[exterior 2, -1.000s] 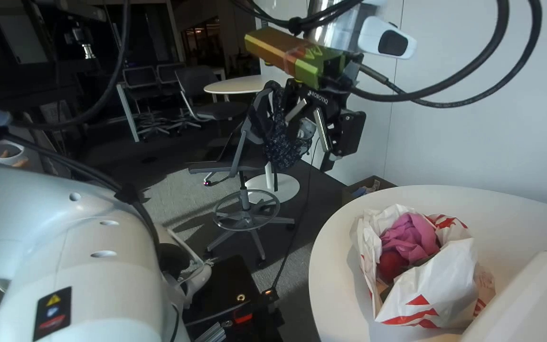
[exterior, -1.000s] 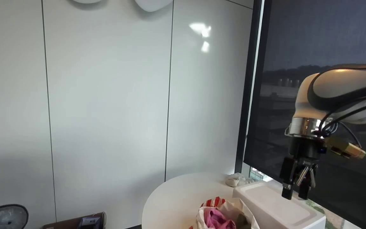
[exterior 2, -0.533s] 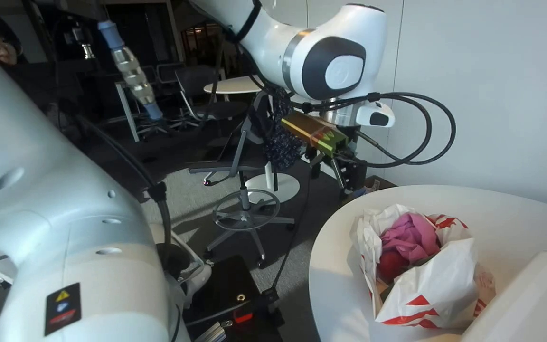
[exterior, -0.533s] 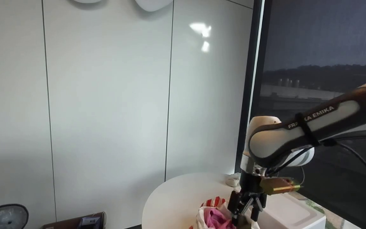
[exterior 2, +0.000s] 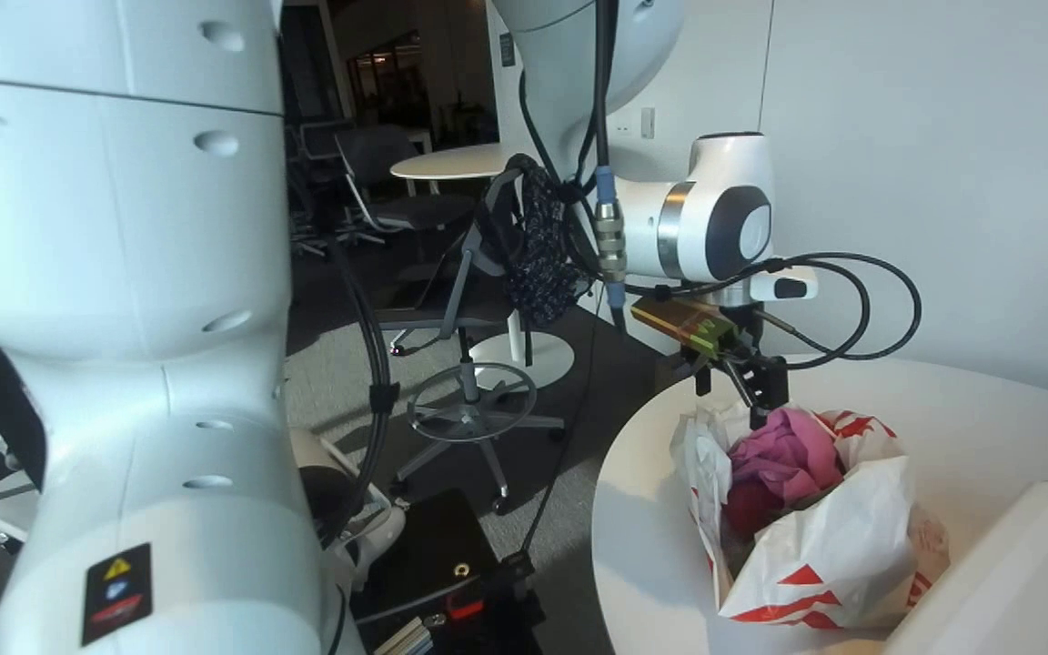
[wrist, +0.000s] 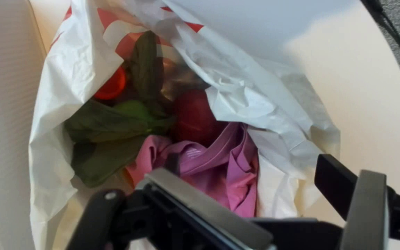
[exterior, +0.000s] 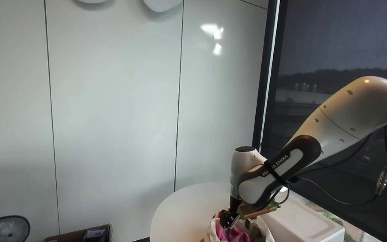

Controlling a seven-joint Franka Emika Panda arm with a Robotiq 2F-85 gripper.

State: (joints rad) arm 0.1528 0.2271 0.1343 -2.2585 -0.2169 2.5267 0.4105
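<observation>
My gripper (wrist: 250,168) stands wide open over a white plastic bag (wrist: 56,128) with red markings. A pink cloth (wrist: 207,163) lies in the bag between and below the fingers; nothing is gripped. Beside the cloth in the wrist view are a dark red round object (wrist: 194,118), dark green leaves (wrist: 106,125) and an orange-red round thing (wrist: 111,85). In an exterior view the gripper (exterior 2: 730,400) is at the bag's (exterior 2: 833,564) far rim, one fingertip close to the pink cloth (exterior 2: 788,455). Whether it touches cannot be told. Both exterior views show the gripper (exterior: 237,228) pointing down.
The bag stands on a round white table (exterior 2: 970,391). A white box (exterior: 301,215) is right beside the bag. A chair with a dark backpack (exterior 2: 542,255) stands on the floor beyond the table, and a white wall (exterior: 113,117) rises behind.
The arm has swung from above the white box to the bag and come down, so the fingers now hang at the pink cloth. The gripper has stayed open; the bag looks unmoved.
</observation>
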